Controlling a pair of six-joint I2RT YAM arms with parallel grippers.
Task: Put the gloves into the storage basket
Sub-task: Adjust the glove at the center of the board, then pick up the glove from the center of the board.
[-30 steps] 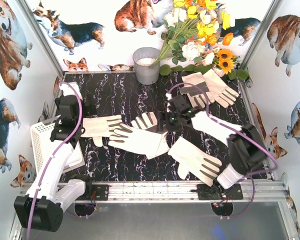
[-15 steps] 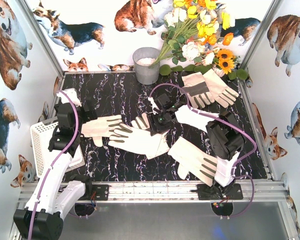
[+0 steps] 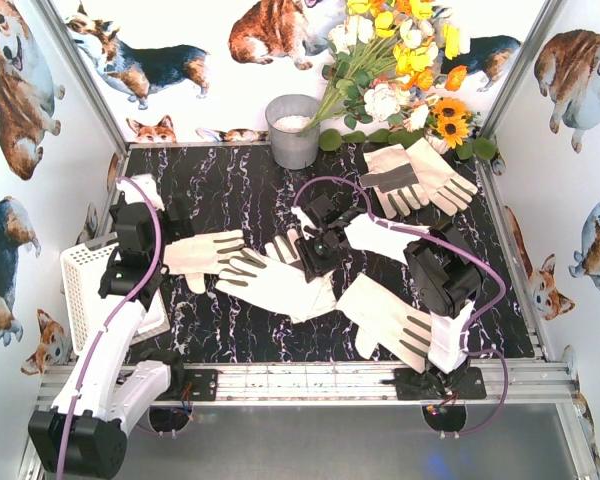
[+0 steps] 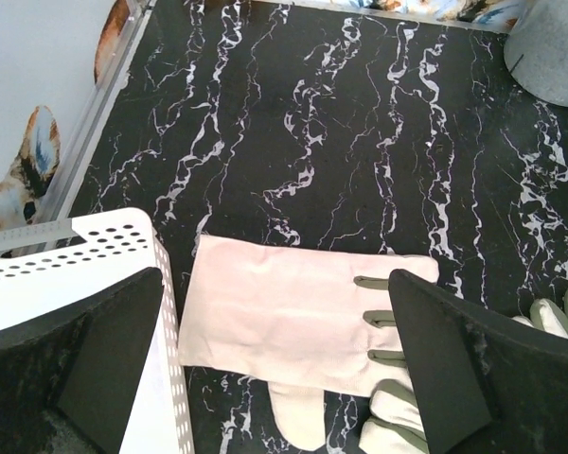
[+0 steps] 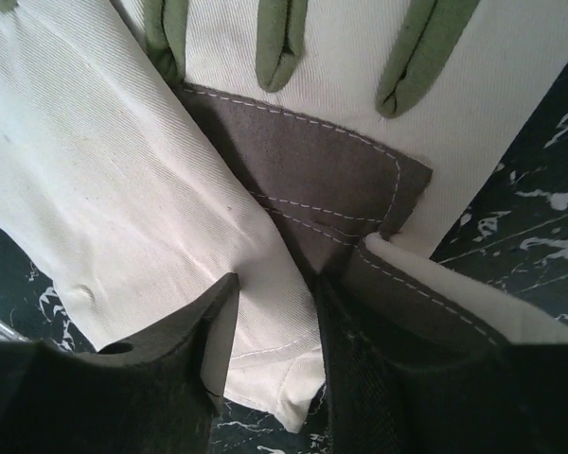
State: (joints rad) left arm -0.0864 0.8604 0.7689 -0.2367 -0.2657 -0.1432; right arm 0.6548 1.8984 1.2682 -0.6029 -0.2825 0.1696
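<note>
The gloves (image 3: 280,285) all lie out on the table (image 3: 230,190), and none shows in the storage basket (image 3: 78,285), so the whole job's ahead! Left gripper (image 4: 279,355), jaws wide, hangs over one glove (image 4: 293,317), with the basket wall under one jaw. Right gripper (image 5: 265,355), jaws narrow and clamping nothing, straddles the top glove's cream cuff edge. Overlapping gloves crowd those jaws; bare marble opens beyond the left pair.

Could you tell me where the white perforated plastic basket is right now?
The white perforated plastic basket sits at the top view's left edge, partly under the left arm, a cream work glove just right of it.
</note>
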